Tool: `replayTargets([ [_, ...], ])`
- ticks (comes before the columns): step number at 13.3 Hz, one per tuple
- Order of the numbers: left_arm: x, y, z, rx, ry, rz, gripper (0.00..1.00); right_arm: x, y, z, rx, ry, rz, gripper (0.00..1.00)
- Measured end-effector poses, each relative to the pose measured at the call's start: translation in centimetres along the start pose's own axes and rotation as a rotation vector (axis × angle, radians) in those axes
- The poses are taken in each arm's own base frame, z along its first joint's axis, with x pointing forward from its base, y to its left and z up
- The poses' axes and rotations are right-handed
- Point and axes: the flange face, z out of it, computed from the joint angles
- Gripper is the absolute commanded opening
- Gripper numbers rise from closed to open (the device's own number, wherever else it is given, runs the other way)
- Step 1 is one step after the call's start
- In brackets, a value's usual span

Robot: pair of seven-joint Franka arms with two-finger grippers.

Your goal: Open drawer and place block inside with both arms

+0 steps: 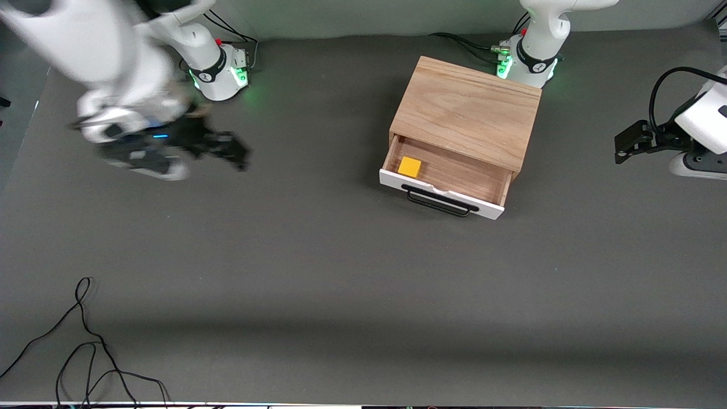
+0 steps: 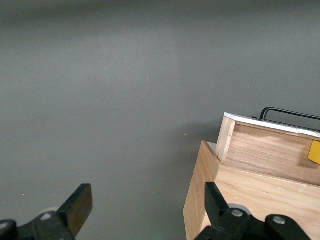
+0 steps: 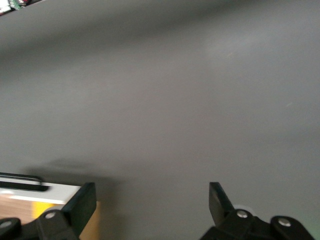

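Observation:
The drawer (image 1: 448,173) is pulled open from the light oak box (image 1: 466,111), with its white front panel and black wire handle (image 1: 437,201) toward the front camera. The yellow-orange block (image 1: 409,166) lies inside it, in the corner toward the right arm's end. My right gripper (image 1: 235,150) is open and empty, over bare table near its own base, blurred. In the right wrist view (image 3: 152,195) the drawer's corner (image 3: 55,192) and the block (image 3: 45,210) show. My left gripper (image 1: 622,149) is open and empty, beside the box toward the left arm's end. The left wrist view (image 2: 147,195) shows the drawer (image 2: 270,150) and the block's edge (image 2: 315,151).
Loose black cables (image 1: 85,346) lie on the grey table near the front camera, toward the right arm's end. More cables (image 1: 466,45) run by the left arm's base next to the box.

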Motion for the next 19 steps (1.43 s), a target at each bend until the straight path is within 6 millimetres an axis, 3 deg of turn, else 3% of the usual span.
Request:
replayTargets([
  [2,0.0,0.0,0.0,0.0,0.0,0.001,1.0,2.1,7.0,-0.4,-0.002,-0.006,-0.073,1.0],
  [4,0.0,0.1,0.0,0.0,0.0,0.001,1.0,3.6,12.1,-0.5,-0.003,-0.01,-0.121,1.0],
  [8,0.0,0.1,0.0,0.0,0.0,0.001,1.0,5.8,19.1,-0.3,-0.044,-0.009,-0.191,1.0],
  [13,0.0,0.1,0.0,0.0,0.0,0.001,1.0,6.6,23.3,0.1,-0.049,-0.024,-0.214,1.0],
  [19,0.0,0.1,0.0,0.0,0.0,0.001,1.0,6.3,23.3,0.2,-0.05,-0.04,-0.217,1.0],
])
